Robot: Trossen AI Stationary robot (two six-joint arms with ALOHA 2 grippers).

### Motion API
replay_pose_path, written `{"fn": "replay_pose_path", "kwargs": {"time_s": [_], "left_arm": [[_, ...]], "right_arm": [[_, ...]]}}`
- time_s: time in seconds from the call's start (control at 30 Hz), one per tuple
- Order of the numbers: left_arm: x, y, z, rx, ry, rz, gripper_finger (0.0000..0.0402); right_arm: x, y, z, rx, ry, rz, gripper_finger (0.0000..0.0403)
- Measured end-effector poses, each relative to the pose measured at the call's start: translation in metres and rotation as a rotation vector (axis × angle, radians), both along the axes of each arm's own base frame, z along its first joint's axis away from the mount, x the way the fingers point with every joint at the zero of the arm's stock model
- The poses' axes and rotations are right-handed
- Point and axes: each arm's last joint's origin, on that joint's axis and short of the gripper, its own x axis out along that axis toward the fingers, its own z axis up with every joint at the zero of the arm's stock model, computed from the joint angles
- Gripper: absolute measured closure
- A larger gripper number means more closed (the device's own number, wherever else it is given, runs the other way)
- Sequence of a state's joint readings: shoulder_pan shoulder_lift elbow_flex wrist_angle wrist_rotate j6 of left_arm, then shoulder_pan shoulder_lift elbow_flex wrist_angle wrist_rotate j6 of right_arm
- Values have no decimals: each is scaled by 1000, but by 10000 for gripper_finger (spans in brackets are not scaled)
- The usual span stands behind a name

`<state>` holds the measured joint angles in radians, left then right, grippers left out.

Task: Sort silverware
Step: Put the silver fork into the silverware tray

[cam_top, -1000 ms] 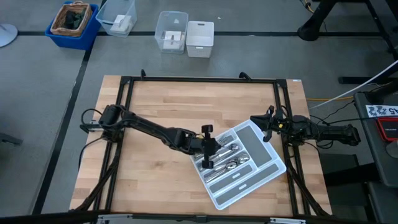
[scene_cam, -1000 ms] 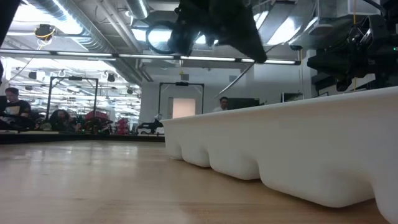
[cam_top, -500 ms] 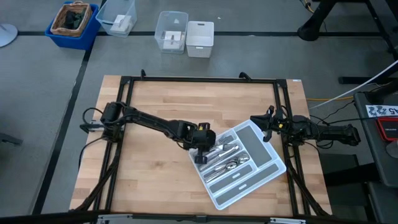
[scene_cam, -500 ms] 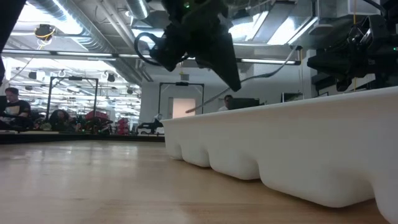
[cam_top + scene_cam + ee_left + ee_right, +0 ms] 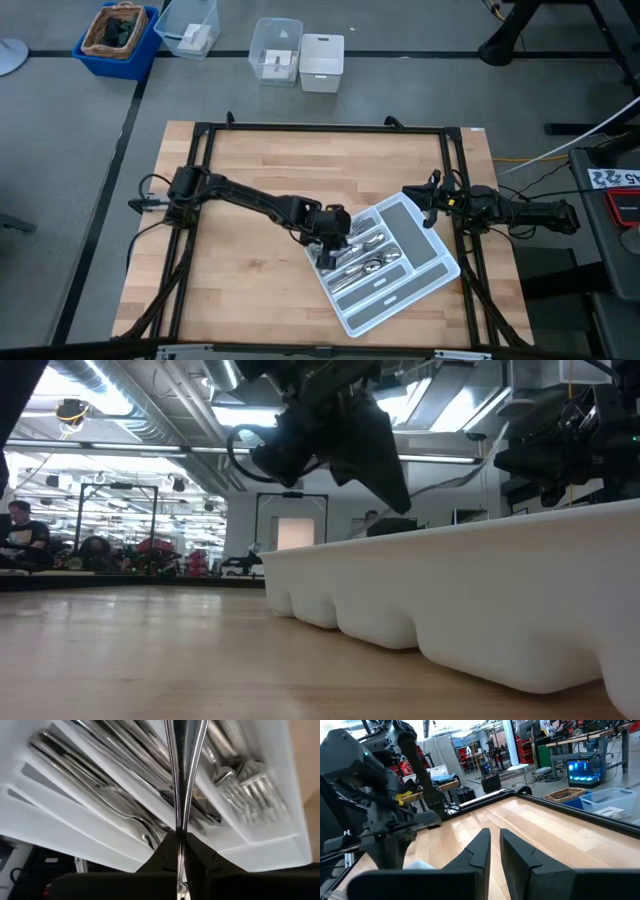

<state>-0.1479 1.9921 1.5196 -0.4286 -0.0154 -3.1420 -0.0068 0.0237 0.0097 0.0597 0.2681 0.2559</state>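
Note:
A light grey compartmented tray (image 5: 412,226) lies askew on the wooden table, right of the middle. Several forks, spoons and knives of the silverware (image 5: 360,256) lie in its compartments, and a bunch of forks (image 5: 249,786) shows close in the left wrist view. My left gripper (image 5: 328,248) slants down over the tray's left end, shut on one slim silver piece (image 5: 183,780). In the low view this gripper (image 5: 398,500) hangs just above the tray's rim (image 5: 480,585). My right gripper (image 5: 415,196) waits level at the table's right edge, its fingers (image 5: 480,847) a narrow gap apart with nothing between them. My left gripper pinches the slim silver piece (image 5: 179,831) partway along between its two fingers. The fingers slant down from the table's left and lie along the piece. It runs straight on past the fingertips over the tray's compartments; whether its far end rests on the silverware below I cannot tell.
Clear plastic boxes (image 5: 275,50), a white box (image 5: 322,60) and a blue bin (image 5: 120,35) stand on the floor beyond the table's far edge. Black frame rails (image 5: 320,128) run around the tabletop. Bare wood (image 5: 250,290) lies left of the tray.
My left gripper has sunk toward the tray and its wrist has turned, still shut on the silver piece. The piece, seen above the tray's rim in the low view a second ago, still shows there.

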Motion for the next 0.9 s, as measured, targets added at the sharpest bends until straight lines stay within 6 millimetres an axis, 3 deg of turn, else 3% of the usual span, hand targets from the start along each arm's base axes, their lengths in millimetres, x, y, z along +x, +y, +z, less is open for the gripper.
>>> {"fn": "replay_pose_path", "kwargs": {"time_s": [0.13,0.5,0.9], "left_arm": [[1,4,-2,-2,4,7,401],[1,42,-10,-15,32,94,401],[0,44,-23,13,71,102,401]], "right_arm": [[0,0,0,0,0,0,356],[0,0,0,0,1,-1,356],[0,0,0,0,0,0,356]]}}
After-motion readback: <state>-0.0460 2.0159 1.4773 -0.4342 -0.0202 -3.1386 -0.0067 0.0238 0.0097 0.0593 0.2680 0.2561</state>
